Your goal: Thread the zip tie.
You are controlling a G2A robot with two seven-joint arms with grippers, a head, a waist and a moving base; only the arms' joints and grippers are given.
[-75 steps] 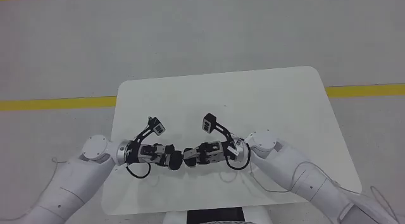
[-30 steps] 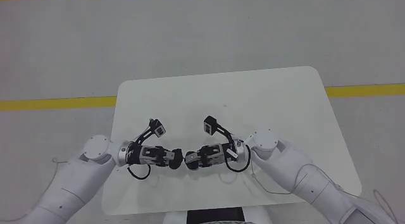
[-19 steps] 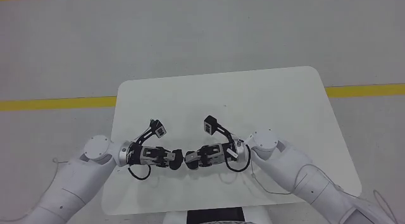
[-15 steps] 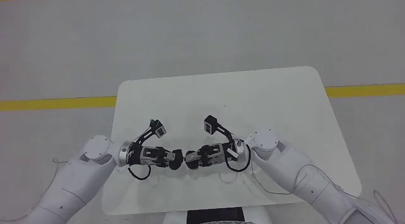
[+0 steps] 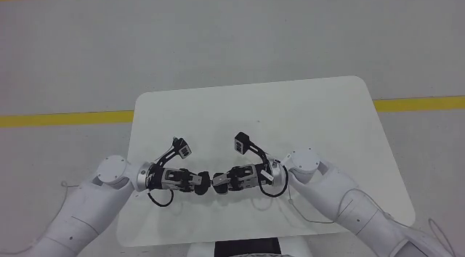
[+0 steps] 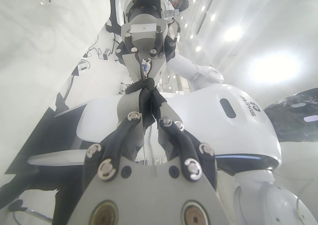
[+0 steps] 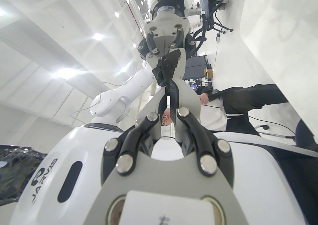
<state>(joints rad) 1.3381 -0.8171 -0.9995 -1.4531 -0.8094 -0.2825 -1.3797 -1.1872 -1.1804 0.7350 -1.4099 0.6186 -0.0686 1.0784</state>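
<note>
Both arms are sitting a little nearer the front edge of the worktop (image 5: pixel 290 112) than 2.5 seconds ago, and from the top the left end effector (image 5: pixel 204 181) and right end effector (image 5: pixel 218 183) are meeting tip to tip over it. From the left wrist, the left end effector is clenching on the black zip tie (image 6: pixel 148 104), which is reaching to the right one's tips. From the right wrist, the right end effector is pinching the tie's ribbed strip.
</note>
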